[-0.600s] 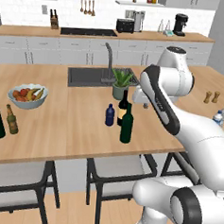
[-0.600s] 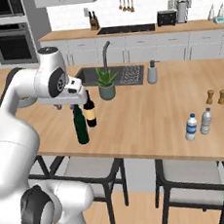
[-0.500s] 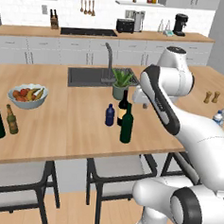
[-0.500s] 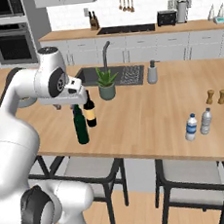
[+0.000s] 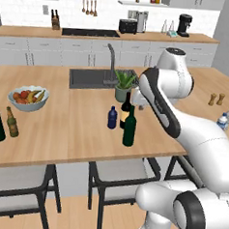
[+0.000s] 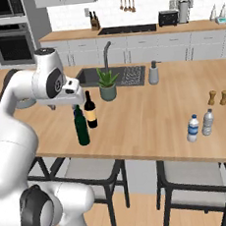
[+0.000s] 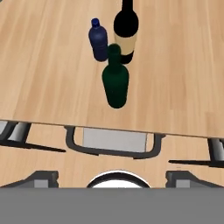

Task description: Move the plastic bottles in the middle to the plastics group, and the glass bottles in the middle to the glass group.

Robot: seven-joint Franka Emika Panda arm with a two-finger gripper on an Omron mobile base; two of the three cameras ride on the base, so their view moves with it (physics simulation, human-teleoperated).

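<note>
End effector [image 6: 52, 106] poised above the three middle bottles at frame centre, opening impossible to tell. Below it in the hand view: slim green bottle [image 7: 115, 78] nearest, dark blue bottle [image 7: 98, 40] and labelled near-black bottle [image 7: 125, 33] just behind, all upright on the worktop [image 7: 48, 83]. Best to descend straight onto one neck, clear of the neighbours. Fingertips lost behind the wrist; blue bottle hidden in right base view.

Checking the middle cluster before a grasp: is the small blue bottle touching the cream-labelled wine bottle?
Cannot tell. In the hand view the green bottle's neck hides part of the space between the blue bottle and the cream-labelled wine bottle; the left base view hints at a thin gap, not plainly.
</note>
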